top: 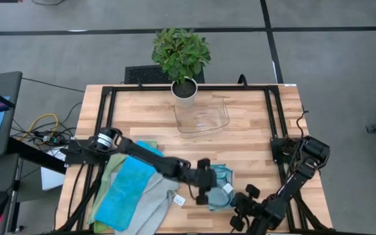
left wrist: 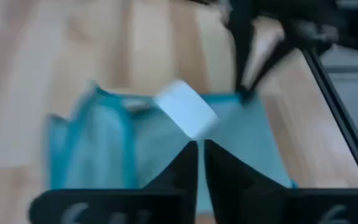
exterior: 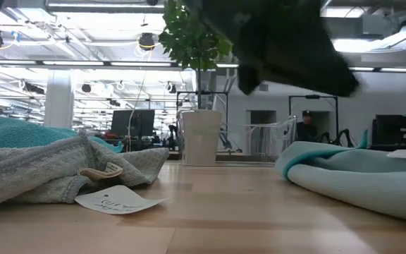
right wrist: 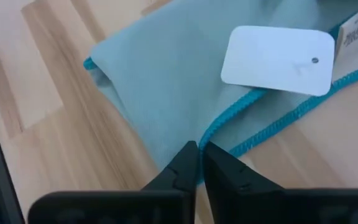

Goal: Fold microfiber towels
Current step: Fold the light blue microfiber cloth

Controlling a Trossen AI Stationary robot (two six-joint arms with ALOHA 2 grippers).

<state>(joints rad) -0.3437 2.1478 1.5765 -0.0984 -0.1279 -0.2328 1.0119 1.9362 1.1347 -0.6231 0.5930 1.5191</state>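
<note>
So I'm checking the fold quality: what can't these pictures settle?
- Left gripper: whether it pinches the teal-edged towel; left wrist view blurred.
- Tag: no print legible.
- Pile of towels: lower ones covered, cut by the high view's edge.
- Right gripper: grip unclear.

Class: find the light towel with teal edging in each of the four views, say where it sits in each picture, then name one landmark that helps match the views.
High view: the teal-edged towel lies at bottom centre, between the two grippers.
Low view: right side, a folded mound on the table.
Left wrist view: centre, just beyond the gripper.
Right wrist view: upper centre, with teal hem.
Shared landmark: its white tag, also visible in the left wrist view.
</note>
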